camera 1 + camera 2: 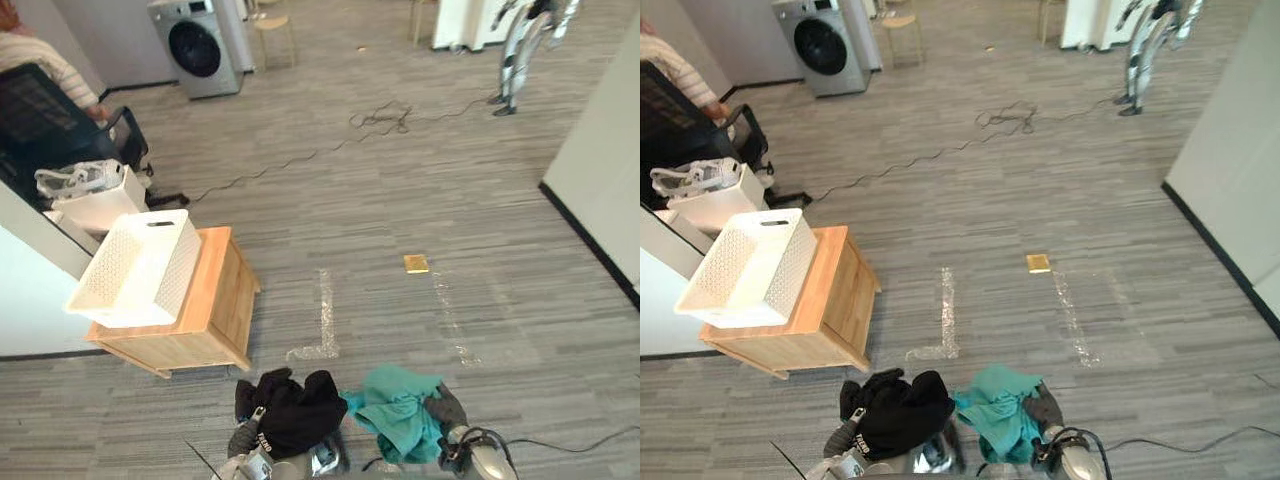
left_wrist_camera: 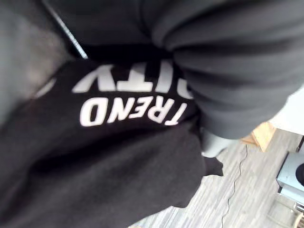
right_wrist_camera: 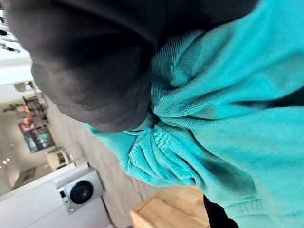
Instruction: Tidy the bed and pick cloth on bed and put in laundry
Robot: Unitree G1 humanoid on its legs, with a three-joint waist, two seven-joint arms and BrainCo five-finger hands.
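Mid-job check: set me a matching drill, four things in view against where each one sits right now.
1 black cloth
2 teal cloth
3 white basket
4 washing machine

A on the wooden cabinet
B far end of the floor, by the wall
C close to the robot, on its right side
D close to the robot, on its left side

Pairs: 1-D, 2-C, 3-A, 4-B
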